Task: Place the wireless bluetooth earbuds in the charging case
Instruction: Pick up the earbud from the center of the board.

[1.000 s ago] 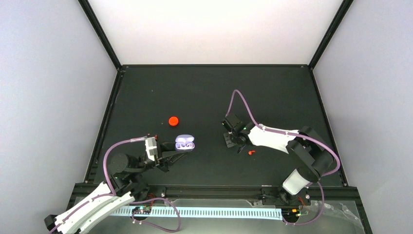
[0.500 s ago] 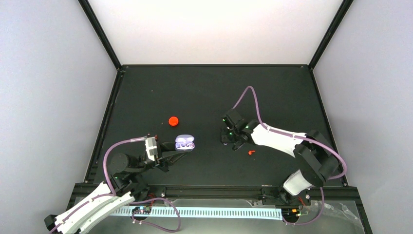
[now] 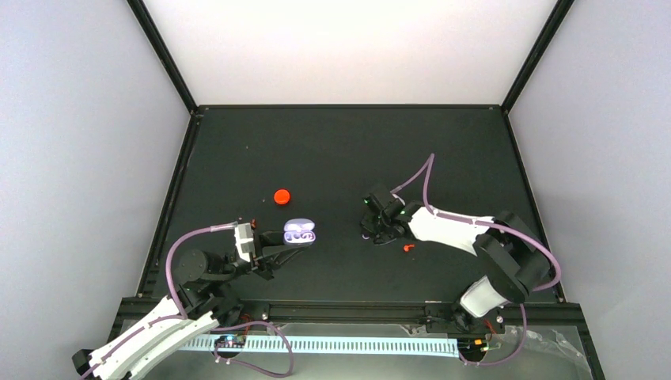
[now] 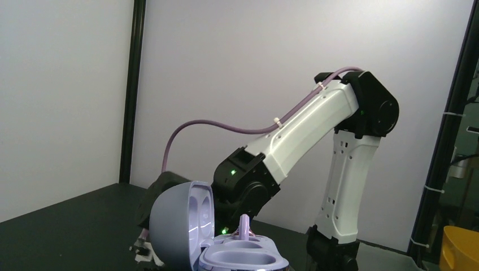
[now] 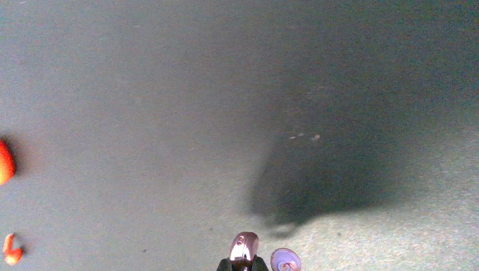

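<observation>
Open case (image 3: pixel 300 233) sits left of centre, toward the near edge of the black table (image 3: pixel 340 150), grey walls around. One earbud (image 5: pixel 285 259) shows beside the right gripper (image 3: pixel 370 232). One red cap (image 3: pixel 281 195), two red bits (image 5: pixel 10 249). The left gripper (image 3: pixel 278 252) meets the case. Neither gripper's finger spacing can be made out.

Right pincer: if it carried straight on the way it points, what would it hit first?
Most likely the black table mat: the right pincer points steeply down at it, and its camera shows only bare mat ahead. A lavender earbud lies just beside the tip, off that line.
</observation>
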Available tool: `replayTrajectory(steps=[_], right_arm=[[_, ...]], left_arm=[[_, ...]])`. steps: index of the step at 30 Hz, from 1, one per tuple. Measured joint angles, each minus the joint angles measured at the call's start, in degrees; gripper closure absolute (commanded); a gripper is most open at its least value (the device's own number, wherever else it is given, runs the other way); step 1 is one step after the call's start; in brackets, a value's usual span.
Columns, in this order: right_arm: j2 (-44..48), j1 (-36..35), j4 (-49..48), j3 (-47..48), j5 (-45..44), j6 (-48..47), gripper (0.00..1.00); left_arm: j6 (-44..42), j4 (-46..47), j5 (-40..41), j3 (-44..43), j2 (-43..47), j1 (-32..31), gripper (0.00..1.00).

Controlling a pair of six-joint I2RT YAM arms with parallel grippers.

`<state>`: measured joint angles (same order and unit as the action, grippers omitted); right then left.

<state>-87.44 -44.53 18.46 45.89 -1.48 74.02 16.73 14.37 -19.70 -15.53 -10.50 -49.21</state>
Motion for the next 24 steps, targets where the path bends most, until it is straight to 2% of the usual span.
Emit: replayTrajectory(steps=[5, 13, 19, 24], right_arm=[[-3.3, 0.0, 1.6, 0.4, -2.1, 4.0, 0.96], [-5.7, 0.0, 2.3, 3.6, -3.1, 3.1, 0.56], [-3.9, 0.0, 3.4, 3.6, -3.0, 0.7, 0.49], [0.8, 0.0, 5.3, 3.1, -3.1, -4.1, 0.49]], left_arm=[[0.0, 0.0, 0.0, 0.0, 0.4, 0.0, 0.98], [0.0, 0.0, 0.2, 0.0, 0.4, 0.0, 0.98], [0.0, 0.0, 0.3, 0.0, 0.4, 0.0, 0.98], [0.0, 0.0, 0.3, 0.0, 0.4, 0.0, 0.98]])
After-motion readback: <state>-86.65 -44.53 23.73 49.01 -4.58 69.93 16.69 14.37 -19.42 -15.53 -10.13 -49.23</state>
